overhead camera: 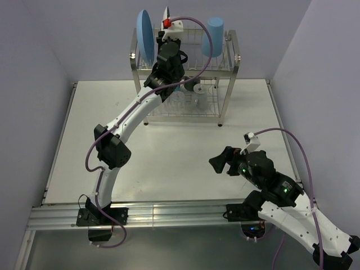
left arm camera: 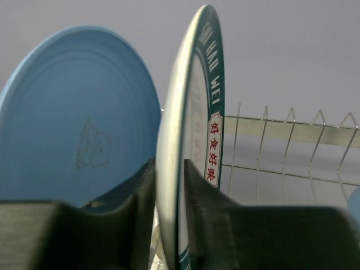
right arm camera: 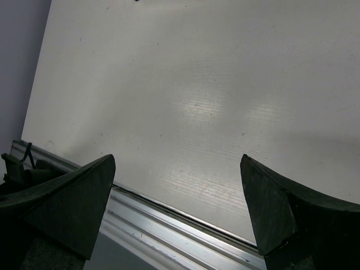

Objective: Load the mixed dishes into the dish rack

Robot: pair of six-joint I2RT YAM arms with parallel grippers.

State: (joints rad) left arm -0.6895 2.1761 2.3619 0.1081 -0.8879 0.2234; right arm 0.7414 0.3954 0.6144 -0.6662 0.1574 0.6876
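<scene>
Nearest, over the near right corner of the white worktop [overhead camera: 169, 163], the right gripper [overhead camera: 218, 162] hangs with its jaws spread wide and nothing between them.

At the middle of the far edge stands the tall shiny steel wire dish rack [overhead camera: 226, 84]. The left gripper [left arm camera: 170, 166] reaches to its top tier, jaws nearly closed and pinching the lower rim of the round white plate with a dark green patterned rim [left arm camera: 199, 112]. That plate stands on edge, almost upright, just beside the round blue plastic plate [left arm camera: 79, 112], which is already racked at the tier's left end. A pale blue tumbler [overhead camera: 216, 35] sits at the right end of the same tier.

To do this step well, I judge the plate's bottom edge should settle between two prongs before the jaws part. Then open slowly and draw straight back, so neither finger knocks the blue plate or tips the white one.

The green rim carries pale capitals ending "HAO WEI". A white panel below them holds red Chinese characters, apparently 好食好味. The blue plate shows a faint outline figure that is too weak to read.
</scene>
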